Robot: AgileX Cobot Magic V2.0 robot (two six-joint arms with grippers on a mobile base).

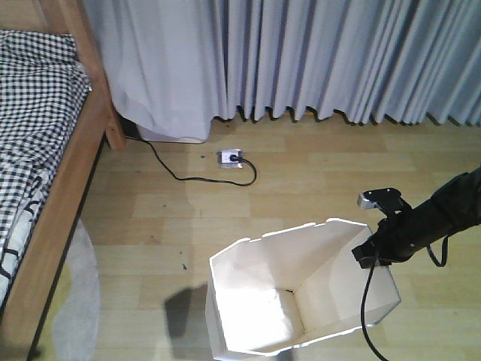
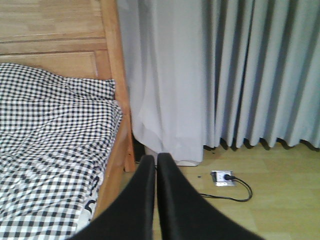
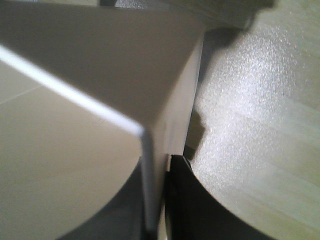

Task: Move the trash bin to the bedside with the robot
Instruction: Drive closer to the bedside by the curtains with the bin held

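The white trash bin (image 1: 301, 293) with a faceted rim and cream inside stands on the wooden floor at the lower middle of the front view. My right gripper (image 1: 370, 252) on its slim black arm is shut on the bin's right wall at the rim. In the right wrist view the thin bin wall (image 3: 150, 165) runs between the two black fingers (image 3: 185, 200). The bed (image 1: 45, 135) with a light-brown wooden frame and checkered bedding lies at the left, apart from the bin. My left gripper (image 2: 156, 165) is shut and empty, held above the floor out of the front view.
Grey curtains (image 1: 323, 53) hang along the far wall. A floor socket (image 1: 230, 157) with a black cable (image 1: 180, 174) lies between bin and curtains. A pale round rug (image 1: 79, 301) lies by the bed frame at the lower left. Open wooden floor lies left of the bin.
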